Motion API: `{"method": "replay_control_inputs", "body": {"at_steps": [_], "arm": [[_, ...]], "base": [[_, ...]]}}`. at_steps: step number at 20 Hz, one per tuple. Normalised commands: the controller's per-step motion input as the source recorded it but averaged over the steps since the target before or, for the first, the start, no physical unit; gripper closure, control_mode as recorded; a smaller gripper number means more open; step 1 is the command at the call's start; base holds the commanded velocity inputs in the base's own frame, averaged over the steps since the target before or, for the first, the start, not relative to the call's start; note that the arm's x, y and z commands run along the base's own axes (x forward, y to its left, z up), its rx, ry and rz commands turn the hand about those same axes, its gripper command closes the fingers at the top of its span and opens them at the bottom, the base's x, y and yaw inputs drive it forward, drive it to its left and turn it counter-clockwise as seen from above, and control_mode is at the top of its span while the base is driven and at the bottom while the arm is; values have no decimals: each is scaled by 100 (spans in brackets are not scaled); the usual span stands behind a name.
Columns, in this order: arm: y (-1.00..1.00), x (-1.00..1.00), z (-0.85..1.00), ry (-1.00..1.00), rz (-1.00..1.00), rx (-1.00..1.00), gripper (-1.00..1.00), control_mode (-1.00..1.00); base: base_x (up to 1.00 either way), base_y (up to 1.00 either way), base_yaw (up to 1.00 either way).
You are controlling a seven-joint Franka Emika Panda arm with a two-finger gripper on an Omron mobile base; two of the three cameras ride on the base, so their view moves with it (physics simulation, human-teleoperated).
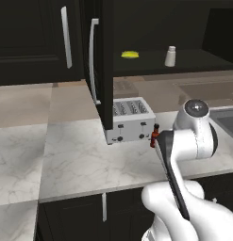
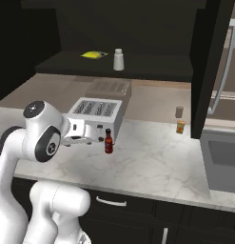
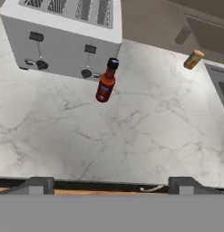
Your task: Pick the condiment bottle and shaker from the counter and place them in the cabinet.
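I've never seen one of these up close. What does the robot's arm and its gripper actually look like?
The arm is glossy white, built of rounded, bulging segments with dark grey bands and round dark caps at the joints. The gripper ends in two small dark grey, blocky fingertips. No loose cables are visible, but one joint cap bears a marking.

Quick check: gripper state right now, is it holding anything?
Gripper: open, fingers wide apart, holding nothing; the condiment bottle stands untouched on the counter ahead.

condiment bottle point(image 3: 106, 81): 1 | shaker point(image 1: 170, 56): 1 | toaster point(image 3: 63, 38): 1 | orange jar point(image 3: 193, 59): 1 | yellow item point(image 1: 129, 54): 1
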Motion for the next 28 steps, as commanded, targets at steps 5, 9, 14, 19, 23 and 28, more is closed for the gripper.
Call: {"method": "replay_control_inputs", "body": {"at_steps": [5, 9, 14, 19, 23, 28], "arm": [[-14, 33, -12, 0, -2, 5, -100, -100], [-2, 19, -21, 0, 0, 11, -100, -100], [0, 20, -36, 0, 0, 13, -100, -100], [0, 25, -36, 0, 0, 9, -100, -100], [0, 35, -22, 0, 0, 3, -100, -100], [0, 42, -16, 0, 0, 1, -100, -100]], "base": [[0, 0, 0], [0, 0, 0], [0, 0, 0], [0, 0, 0], [0, 0, 0], [0, 0, 0]]}}
